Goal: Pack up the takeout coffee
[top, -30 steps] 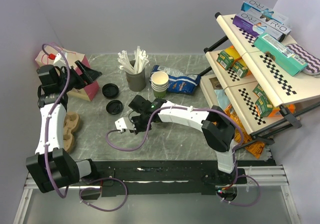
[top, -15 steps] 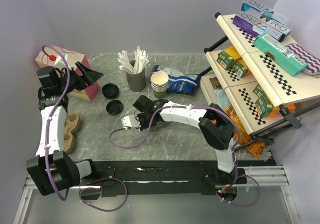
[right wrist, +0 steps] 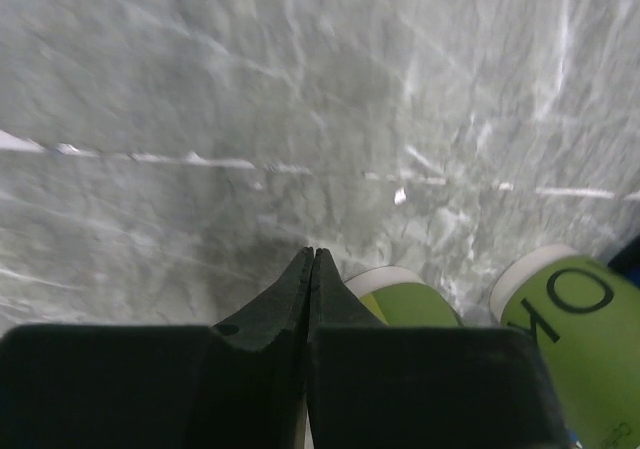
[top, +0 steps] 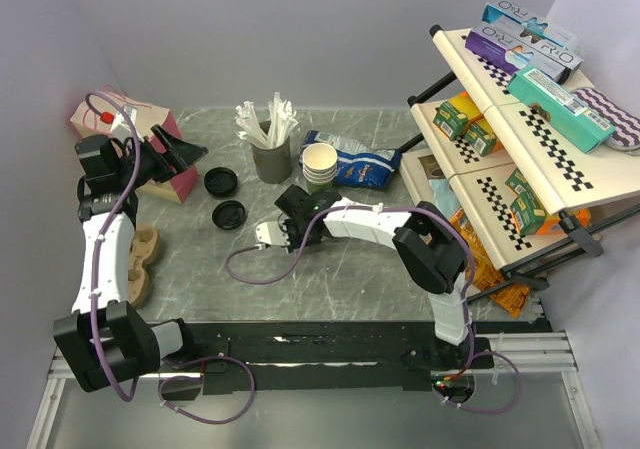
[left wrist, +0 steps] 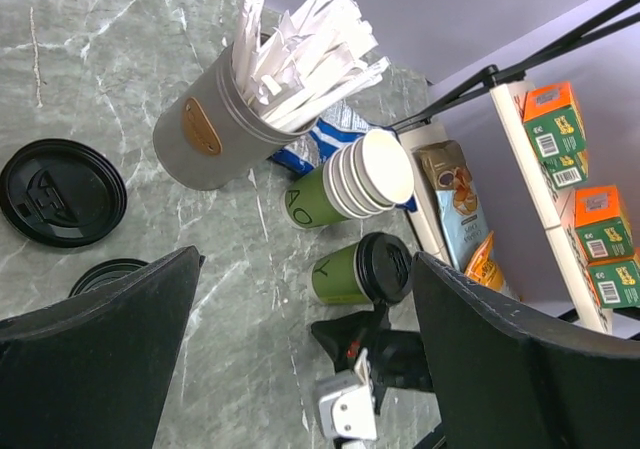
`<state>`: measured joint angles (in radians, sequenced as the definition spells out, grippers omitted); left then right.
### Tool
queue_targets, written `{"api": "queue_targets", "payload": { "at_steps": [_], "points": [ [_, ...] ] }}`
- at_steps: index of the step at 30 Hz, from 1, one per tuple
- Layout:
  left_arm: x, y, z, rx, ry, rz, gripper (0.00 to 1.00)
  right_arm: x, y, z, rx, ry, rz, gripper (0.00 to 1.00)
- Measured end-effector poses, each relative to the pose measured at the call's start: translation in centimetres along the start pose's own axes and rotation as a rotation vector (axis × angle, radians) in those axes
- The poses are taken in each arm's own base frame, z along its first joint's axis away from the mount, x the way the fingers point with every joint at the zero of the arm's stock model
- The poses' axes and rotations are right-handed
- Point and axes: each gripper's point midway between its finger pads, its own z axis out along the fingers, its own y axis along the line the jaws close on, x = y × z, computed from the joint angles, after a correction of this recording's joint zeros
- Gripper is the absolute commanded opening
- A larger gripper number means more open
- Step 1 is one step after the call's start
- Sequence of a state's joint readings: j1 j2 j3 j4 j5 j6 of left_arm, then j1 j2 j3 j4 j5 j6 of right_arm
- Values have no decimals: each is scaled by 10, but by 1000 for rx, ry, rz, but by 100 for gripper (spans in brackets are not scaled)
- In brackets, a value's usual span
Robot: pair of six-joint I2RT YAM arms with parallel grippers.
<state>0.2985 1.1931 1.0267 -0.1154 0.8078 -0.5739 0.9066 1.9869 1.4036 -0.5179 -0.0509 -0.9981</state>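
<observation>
My left claw (top: 174, 152) hangs wide open, far out by the pink box (top: 180, 182): too far off to matter. My right claw (right wrist: 312, 259) is pinched shut and empty, with its tips low over the table (top: 350, 264). The takeout coffee (left wrist: 360, 269) stands upright just right of those tips, in front of the cup stack (left wrist: 365, 174). The right arm is nearer, so I reckon it opens first.

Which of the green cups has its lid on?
The takeout coffee, the single cup capped with a black lid. It stands beside the stack of lidless cups, whose top cup is open and cream inside.
</observation>
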Motion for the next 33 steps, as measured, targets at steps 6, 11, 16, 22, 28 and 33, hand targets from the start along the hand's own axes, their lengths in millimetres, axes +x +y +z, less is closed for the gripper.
{"api": "queue_targets", "payload": {
  "at_steps": [6, 11, 16, 22, 28, 33],
  "points": [
    [1, 1, 1, 2, 13, 17, 96, 7, -2, 0, -1, 6, 18, 0],
    [-23, -6, 3, -1, 14, 124, 98, -6, 11, -3, -67, -67, 43, 15],
    [-62, -25, 1, 5, -16, 279, 98, -40, 17, -23, -153, -211, 111, 39],
    [-96, -25, -1, -72, -44, 419, 99, -100, -14, -80, -135, -443, 223, 61],
    [-131, -12, -14, -195, -87, 526, 99, -133, -79, -173, -14, -694, 420, 72],
    [-167, 16, -25, -288, -122, 575, 96, -103, -115, -237, 66, -806, 593, 73]
  ]
}}
